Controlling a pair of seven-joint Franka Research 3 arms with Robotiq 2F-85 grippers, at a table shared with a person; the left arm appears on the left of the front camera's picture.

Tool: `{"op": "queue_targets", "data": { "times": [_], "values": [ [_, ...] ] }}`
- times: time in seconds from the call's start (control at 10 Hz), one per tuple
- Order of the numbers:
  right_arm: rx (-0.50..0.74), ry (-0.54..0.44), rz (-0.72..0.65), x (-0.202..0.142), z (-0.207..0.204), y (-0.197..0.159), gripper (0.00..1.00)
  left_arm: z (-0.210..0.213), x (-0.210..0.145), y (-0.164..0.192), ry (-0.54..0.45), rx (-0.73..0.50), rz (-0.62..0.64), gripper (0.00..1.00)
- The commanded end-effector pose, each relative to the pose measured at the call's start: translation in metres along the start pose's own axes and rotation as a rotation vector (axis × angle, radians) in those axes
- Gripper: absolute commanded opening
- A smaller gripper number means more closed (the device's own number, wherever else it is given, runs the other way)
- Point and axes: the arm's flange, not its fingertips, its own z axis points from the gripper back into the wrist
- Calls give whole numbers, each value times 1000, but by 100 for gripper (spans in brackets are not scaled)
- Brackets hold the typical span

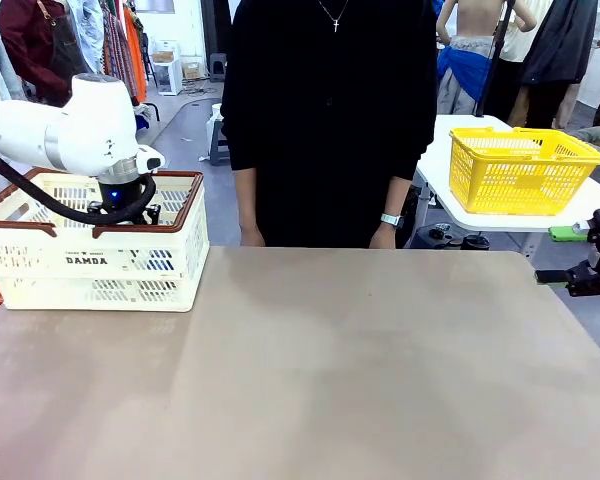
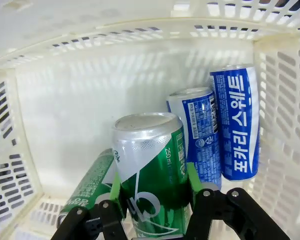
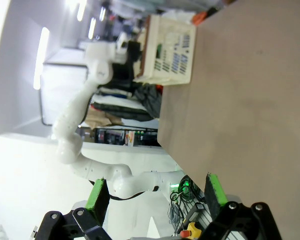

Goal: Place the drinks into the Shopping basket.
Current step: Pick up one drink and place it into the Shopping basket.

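Left wrist view: the left gripper [image 2: 155,200] is clamped on a green can [image 2: 152,175], held inside the Shopping basket [image 2: 90,105], the can's long axis running along the fingers toward the floor of the basket. Contents already lying there: 2 blue cans [image 2: 237,125] beside the right wall, 1 green can [image 2: 85,187] at lower left. The right gripper [image 3: 157,192] stands wide, empty, well apart at the table edge.

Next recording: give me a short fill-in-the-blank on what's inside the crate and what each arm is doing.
1. The left gripper is shut on a ____ can.
2. That can is held inside the ____-rimmed crate.
3. Two ____ cans lie by the crate's wall.
4. The right gripper's jaws stand ____.

Missing words: green; brown; blue; open
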Motion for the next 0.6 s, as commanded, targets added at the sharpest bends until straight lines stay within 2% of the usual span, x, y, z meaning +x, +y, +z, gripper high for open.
{"op": "queue_targets", "data": {
  "times": [0.0,0.1,0.5],
  "values": [
    [-5,15,6,1,2,3,100,2,5,1,-17,-21,30,51],
    [-5,15,6,1,2,3,100,3,5,1,-14,-20,30,100],
    [-5,15,6,1,2,3,100,18,0,6,-45,-31,50,100]
  ]
}}
